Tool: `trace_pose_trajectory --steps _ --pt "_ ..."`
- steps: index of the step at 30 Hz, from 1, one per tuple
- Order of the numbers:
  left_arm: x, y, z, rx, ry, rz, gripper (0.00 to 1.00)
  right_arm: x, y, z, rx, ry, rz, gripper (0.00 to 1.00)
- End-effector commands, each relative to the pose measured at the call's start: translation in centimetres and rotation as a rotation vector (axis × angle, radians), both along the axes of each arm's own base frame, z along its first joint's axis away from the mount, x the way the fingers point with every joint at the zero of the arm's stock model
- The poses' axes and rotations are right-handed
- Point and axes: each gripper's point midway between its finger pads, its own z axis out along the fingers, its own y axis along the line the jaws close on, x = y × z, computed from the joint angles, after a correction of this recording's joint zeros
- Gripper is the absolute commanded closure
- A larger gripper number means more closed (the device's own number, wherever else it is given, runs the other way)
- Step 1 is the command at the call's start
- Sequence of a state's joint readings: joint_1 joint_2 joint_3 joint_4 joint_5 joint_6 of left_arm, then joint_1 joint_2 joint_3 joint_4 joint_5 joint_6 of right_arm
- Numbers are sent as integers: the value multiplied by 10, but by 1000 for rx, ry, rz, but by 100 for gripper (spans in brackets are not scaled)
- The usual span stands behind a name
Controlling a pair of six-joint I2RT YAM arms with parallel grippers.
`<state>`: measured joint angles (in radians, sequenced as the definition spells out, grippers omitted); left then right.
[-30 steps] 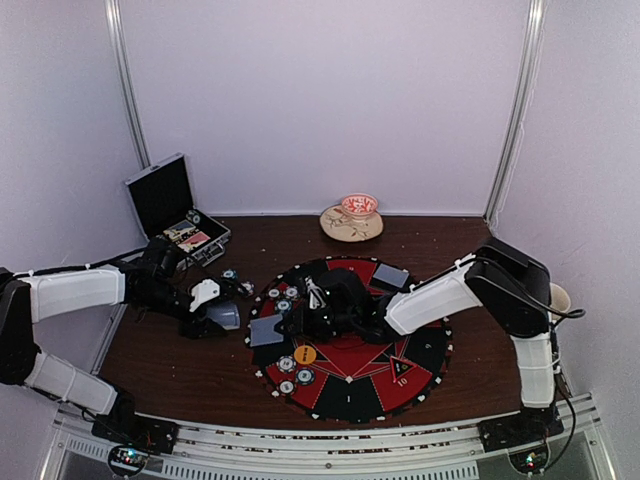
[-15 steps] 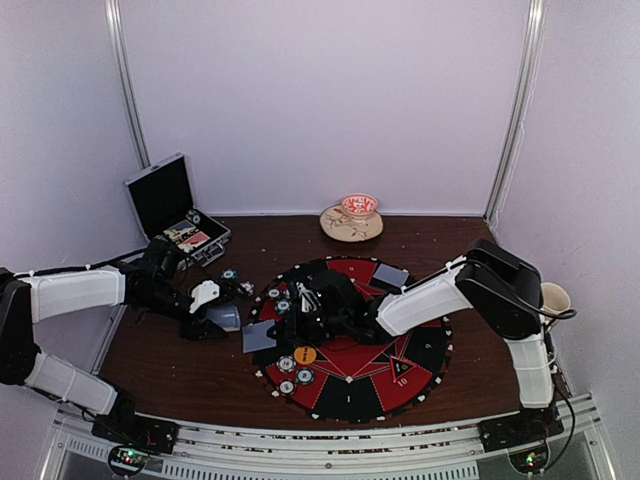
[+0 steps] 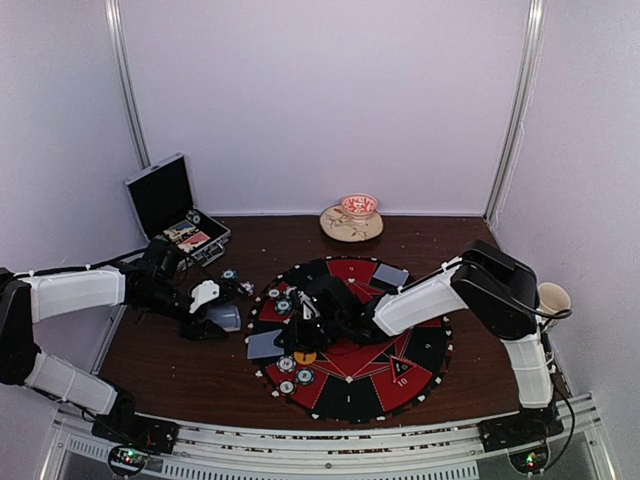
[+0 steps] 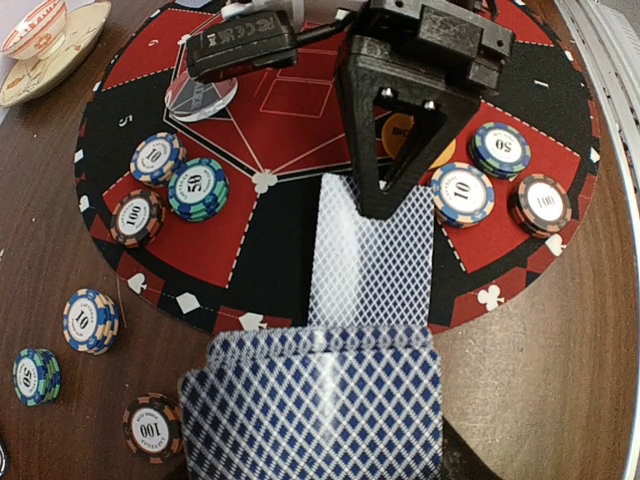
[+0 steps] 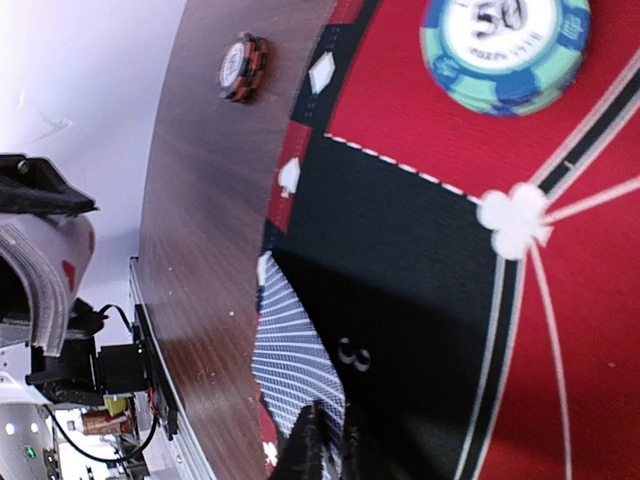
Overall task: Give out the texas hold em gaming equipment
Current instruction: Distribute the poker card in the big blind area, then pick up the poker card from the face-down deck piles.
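The left arm lies low over the desk (image 3: 170,365). Its white forearm runs from the left wall toward the round red-and-black mat (image 3: 345,398) with the wrist tilted down. The left end effector (image 3: 220,318) sits just short of the mat's left rim, clamped on a deck of playing cards (image 4: 320,410). The deck is slightly fanned, its grey-blue diamond backs toward the wrist camera.

The right arm has its elbow raised at the right side of the desk. Its white forearm slants down and left across the mat, and the black wrist hangs over the mat's left half. The right end effector (image 4: 385,207) points downward, clenched to a narrow point, with its tips on the far end of a single card (image 4: 365,270). Whether it pinches that card or only presses on it cannot be told. The card lies face down across the mat's rim, partly on a black sector and partly on the desk, its near end below the held deck.

Three chip stacks (image 4: 197,188) sit on the mat to one side of the card. Three others (image 4: 462,193) sit opposite, next to an orange disc (image 4: 441,153). Loose stacks (image 4: 90,320) stand off the mat on the desk. An open black case (image 3: 165,200) stands at the far left.
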<state>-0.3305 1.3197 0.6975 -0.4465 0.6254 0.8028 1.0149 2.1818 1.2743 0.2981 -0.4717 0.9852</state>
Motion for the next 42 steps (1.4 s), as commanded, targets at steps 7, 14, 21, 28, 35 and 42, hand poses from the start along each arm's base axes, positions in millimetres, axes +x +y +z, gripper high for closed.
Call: trace_pose_trajectory --steps 7,14,21,28,35,42 --pt "-2 -2 6 -30 -15 -19 48 14 -8 12 -62 -85 -37 71" --pt "-2 -2 6 -31 -13 -20 48 22 -16 30 -89 -142 -71 62" --pt "-3 -3 7 -36 -16 -23 48 31 -26 70 -65 -239 -119 54" --pt "-4 -3 9 -40 -17 -25 48 10 7 97 126 -224 -35 46" --pt "-5 -3 9 -43 -19 -28 48 -5 43 94 236 -164 29 43" --pt "-6 -4 10 -45 -19 -30 48 -9 66 92 293 -123 56 40"
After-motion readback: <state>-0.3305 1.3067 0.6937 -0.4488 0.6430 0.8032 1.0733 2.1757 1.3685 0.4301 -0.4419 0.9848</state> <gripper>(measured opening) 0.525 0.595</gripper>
